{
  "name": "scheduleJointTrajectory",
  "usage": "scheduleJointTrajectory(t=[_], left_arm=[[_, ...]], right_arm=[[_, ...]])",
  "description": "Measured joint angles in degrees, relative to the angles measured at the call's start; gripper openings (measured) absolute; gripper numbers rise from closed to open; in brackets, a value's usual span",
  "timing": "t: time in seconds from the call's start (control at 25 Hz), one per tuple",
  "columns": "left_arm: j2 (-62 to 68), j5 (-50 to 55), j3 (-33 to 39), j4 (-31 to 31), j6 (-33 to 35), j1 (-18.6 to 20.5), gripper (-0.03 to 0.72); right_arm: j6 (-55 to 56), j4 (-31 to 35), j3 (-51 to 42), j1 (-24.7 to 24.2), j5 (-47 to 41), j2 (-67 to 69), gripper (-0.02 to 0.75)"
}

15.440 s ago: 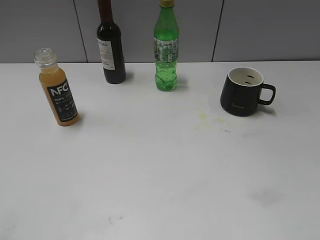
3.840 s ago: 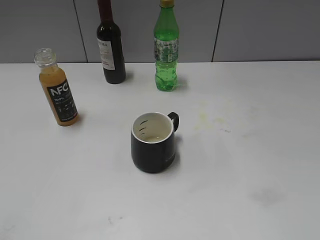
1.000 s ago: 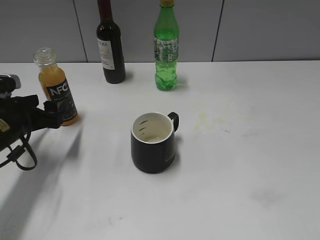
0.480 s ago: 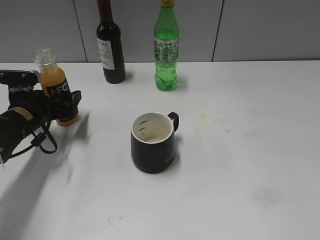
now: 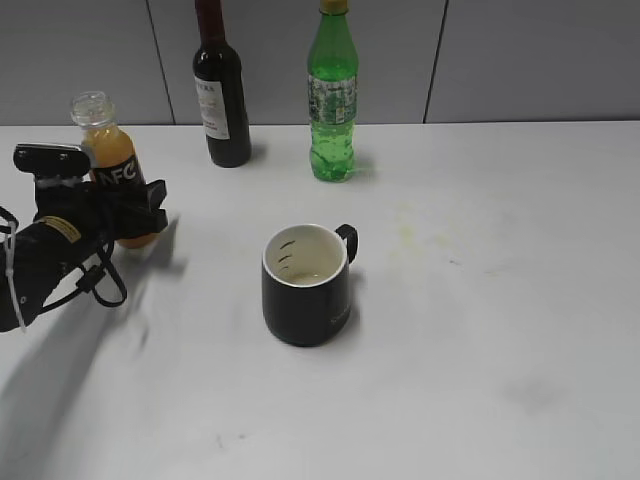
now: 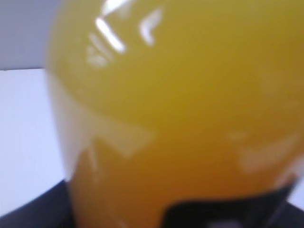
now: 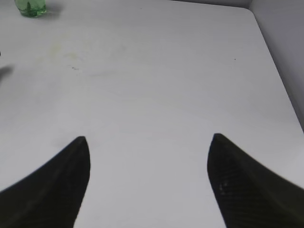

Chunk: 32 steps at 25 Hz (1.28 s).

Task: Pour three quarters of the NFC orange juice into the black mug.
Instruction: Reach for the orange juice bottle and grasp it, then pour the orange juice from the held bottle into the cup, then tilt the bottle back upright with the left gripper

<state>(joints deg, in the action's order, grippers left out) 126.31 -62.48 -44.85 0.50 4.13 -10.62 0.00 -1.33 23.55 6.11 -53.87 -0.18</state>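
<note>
The surface [image 5: 480,330] is a wide, matte white tabletop with faint yellowish stains near its middle, backed by grey panels. At its far edge stand a tall dark wine bottle [image 5: 222,100] and a green soda bottle [image 5: 332,100], both smooth and glossy, well apart from the work.

The left gripper [image 5: 125,215] reaches in from the left edge, a black arm with looping cable, and its jaws sit around the lower, labelled part of the NFC orange juice [image 5: 112,170], which stands at the left of the surface. Whether the jaws are already pressing on it or only flanking it cannot be told; the left wrist view shows mostly blurred orange liquid [image 6: 180,109], so the bottle is very close between them.

The right gripper [image 7: 149,180] hovers over bare surface with its jaws spread wide and empty.

The black mug [image 5: 305,285] stands near the centre, handle turned away to the back right. It is squat, matte ceramic with a white interior, likely heavy and steady enough to take a pour unheld.

The bottle is small, clear plastic, nearly full and capless. I judge it light but top-open, so tilting it early would spill. Thin plastic will probably flex, and a hard squeeze could push juice up the neck. The labelled mid-body looks the best hold: less slippery than bare plastic and near the balance point.
</note>
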Motion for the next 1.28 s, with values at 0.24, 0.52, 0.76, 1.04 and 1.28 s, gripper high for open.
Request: scheduleJointTrajectory(t=[0.24, 0.52, 0.76, 1.04, 1.28], left_arm=[[0.0, -0.6, 0.0, 0.8, 0.0, 0.1, 0.47], [0.5, -2.1, 0.0, 2.9, 0.2, 0.1, 0.47], [-2.9, -1.6, 0.4, 8.6, 0.3, -0.5, 0.47], [-9.3, 4.2, 0.7, 15.3, 2.1, -3.8, 0.47], [-9.7, 7.5, 0.8, 16.8, 6.4, -9.0, 0.47]], right_arm=[[0.0, 0.0, 0.0, 0.0, 0.0, 0.0, 0.585], [0.0, 0.0, 0.0, 0.0, 0.0, 0.0, 0.584], [0.0, 0.1, 0.0, 0.0, 0.0, 0.0, 0.584], [0.0, 0.2, 0.0, 0.0, 0.0, 0.0, 0.584], [0.0, 0.3, 0.0, 0.0, 0.0, 0.0, 0.584]])
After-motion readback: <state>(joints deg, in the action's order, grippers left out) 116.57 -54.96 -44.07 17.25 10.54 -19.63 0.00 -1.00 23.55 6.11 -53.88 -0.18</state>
